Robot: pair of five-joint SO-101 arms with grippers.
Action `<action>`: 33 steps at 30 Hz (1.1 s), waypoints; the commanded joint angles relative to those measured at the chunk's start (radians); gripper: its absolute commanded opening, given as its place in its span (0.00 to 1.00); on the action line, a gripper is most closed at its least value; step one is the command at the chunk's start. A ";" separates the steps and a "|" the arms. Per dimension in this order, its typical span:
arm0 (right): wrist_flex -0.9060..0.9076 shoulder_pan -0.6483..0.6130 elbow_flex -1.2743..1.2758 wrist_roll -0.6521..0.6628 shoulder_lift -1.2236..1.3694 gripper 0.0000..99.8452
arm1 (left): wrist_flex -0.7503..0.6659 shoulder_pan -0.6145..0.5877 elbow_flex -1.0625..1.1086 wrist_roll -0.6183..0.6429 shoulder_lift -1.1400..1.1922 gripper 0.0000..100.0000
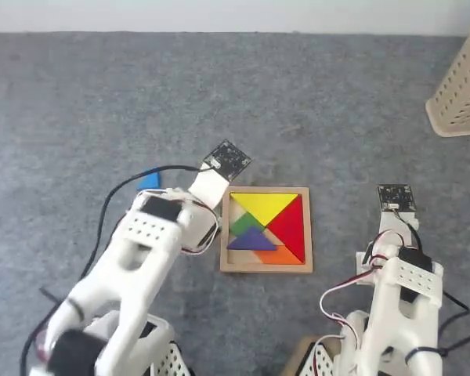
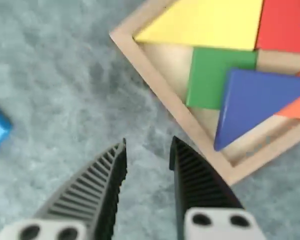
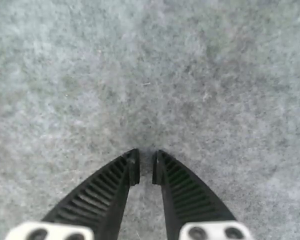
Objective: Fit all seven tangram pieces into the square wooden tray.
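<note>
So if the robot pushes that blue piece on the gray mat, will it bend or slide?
The blue piece looks flat and hard-edged like those in the wooden tray, so probably stiff. It is small, so likely light. The fuzzy gray mat probably stops it sliding far.

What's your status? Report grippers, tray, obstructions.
Left gripper open, empty, over carpet beside tray corner. Right gripper shut, empty. Tray partly filled; light blue piece outside on carpet. Black cable passes beside it.

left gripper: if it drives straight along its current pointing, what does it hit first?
Probably the grey carpet: the left gripper aims at a bare patch just outside the rim of the wooden tray. Beyond that comes the rim near the green piece. Depth is hard to judge.
</note>
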 commanded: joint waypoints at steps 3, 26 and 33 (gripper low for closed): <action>-0.015 -0.008 -0.005 -0.003 -0.025 0.08 | -0.021 -0.006 -0.062 -0.008 0.055 0.13; -0.013 -0.008 -0.005 0.017 -0.025 0.08 | 0.026 0.173 -0.050 -0.029 0.061 0.13; -0.013 -0.008 -0.005 0.017 -0.025 0.08 | 0.084 0.219 -0.054 -0.035 0.054 0.13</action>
